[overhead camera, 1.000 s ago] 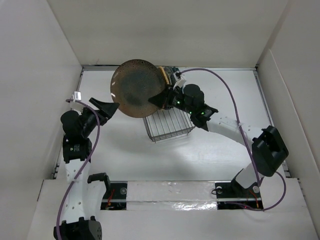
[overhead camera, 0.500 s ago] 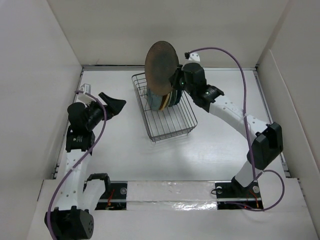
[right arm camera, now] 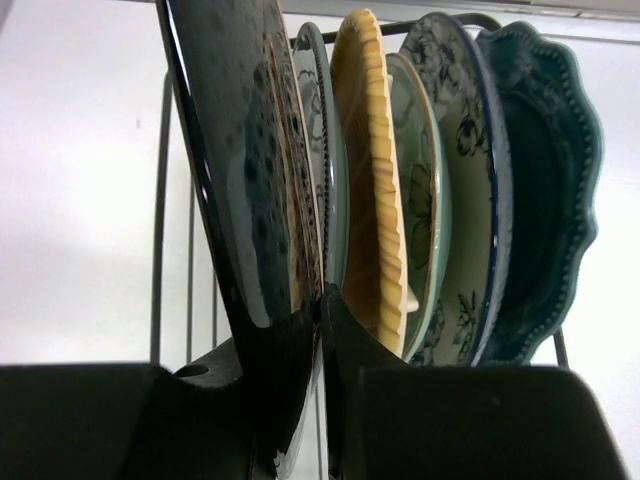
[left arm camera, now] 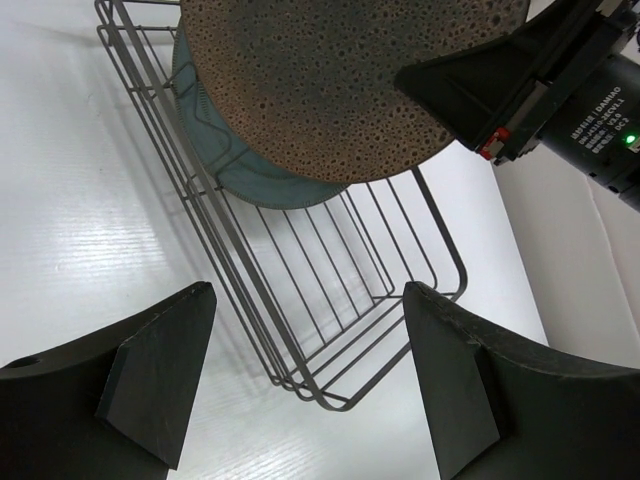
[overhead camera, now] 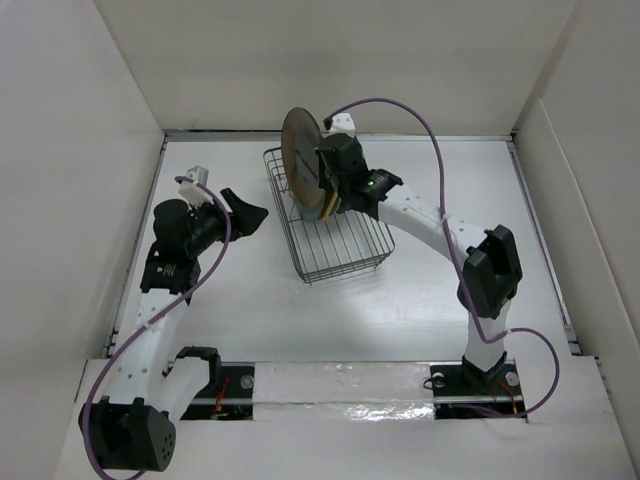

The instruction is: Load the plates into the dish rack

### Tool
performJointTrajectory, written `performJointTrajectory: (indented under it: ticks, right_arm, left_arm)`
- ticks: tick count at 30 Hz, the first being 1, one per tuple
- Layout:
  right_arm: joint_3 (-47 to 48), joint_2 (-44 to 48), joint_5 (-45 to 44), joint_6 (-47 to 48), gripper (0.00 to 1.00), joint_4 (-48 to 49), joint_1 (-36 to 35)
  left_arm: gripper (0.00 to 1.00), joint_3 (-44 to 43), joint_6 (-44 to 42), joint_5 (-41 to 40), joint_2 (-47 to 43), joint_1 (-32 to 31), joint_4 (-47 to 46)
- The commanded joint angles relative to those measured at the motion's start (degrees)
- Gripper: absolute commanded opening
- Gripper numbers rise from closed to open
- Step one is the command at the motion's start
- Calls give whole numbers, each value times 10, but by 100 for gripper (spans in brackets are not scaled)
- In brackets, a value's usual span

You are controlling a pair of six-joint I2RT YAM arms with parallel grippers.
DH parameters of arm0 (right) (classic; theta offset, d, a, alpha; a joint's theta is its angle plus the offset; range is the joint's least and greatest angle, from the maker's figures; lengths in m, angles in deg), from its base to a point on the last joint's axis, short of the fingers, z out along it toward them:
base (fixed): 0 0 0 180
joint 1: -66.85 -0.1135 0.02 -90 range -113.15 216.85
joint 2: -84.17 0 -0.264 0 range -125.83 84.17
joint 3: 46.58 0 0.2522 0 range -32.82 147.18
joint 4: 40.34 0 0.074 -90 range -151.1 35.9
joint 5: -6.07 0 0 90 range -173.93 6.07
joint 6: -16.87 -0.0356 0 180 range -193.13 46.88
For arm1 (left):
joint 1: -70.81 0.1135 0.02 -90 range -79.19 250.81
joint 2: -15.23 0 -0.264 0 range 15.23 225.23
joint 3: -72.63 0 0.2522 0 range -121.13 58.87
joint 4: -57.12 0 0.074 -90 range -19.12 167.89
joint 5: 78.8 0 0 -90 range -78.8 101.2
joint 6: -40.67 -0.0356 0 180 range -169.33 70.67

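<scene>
Just beside racked plates [right arm camera: 372, 170], brown plate [left arm camera: 330, 70]

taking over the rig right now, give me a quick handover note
Right gripper: shut on the large brown plate, held upright on edge at the far end of the dish rack.
Left gripper: open, empty, hovering left of the rack.
Done: the other plates stand upright in the rack beside it.
To do: seat the brown plate and release; I cannot tell whether its lower edge is down yet. No plate shows outside the rack.
</scene>
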Motion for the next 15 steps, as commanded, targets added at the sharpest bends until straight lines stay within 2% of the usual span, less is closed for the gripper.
performJointTrajectory:
  ticks: [1,8,12,15]
  right_arm:
    - [55,18,-61,17,0,79,-11]
    - [60,-13,-98,26,0,67,-34]
    - [100,-32,-162,35,0,31,-47]
    - [143,-53,-160,37,0,9,-53]
  left_arm:
    - [73,-34,-31,-13,-6,-2,1]
    - [69,-34,-36,-20,0,-2,2]
    - [68,-38,-39,-38,6,-2,5]
    - [68,-39,-41,-44,10,-2,19]
